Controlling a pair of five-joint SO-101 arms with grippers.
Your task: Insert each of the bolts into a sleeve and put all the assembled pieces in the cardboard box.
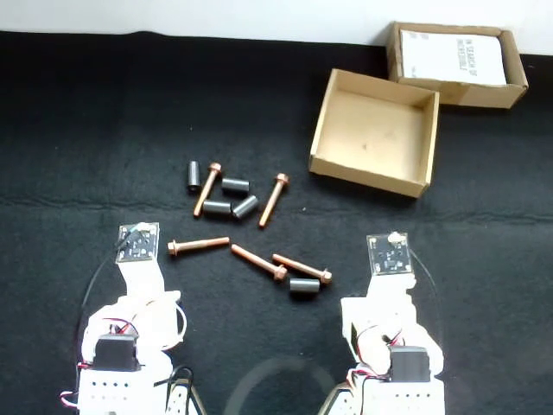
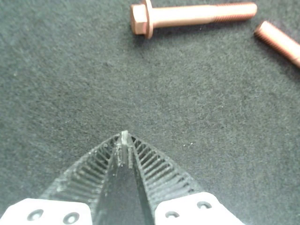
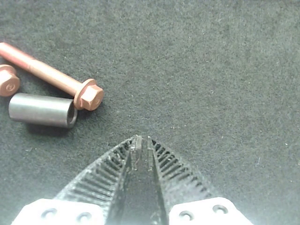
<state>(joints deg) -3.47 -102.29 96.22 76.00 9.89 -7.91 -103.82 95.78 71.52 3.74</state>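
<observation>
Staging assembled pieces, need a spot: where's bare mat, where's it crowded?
Bare: the mat left of the leftmost sleeve, out to the edge, and the stretch between the cardboard box and the right tool. Crowded: the middle, where five bolts and five sleeves lie scattered.

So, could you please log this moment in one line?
bolts: loose | sleeves: loose, unfilled | cardboard box: empty | left gripper: shut, empty | right gripper: shut, empty

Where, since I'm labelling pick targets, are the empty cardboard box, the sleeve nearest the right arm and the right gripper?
empty cardboard box (image 1: 376, 130), high view, bare floor inside it.
sleeve (image 3: 41, 110), right wrist view, middle of its side.
right gripper (image 3: 143, 140), right wrist view, midway between its shut fingertips.
</observation>
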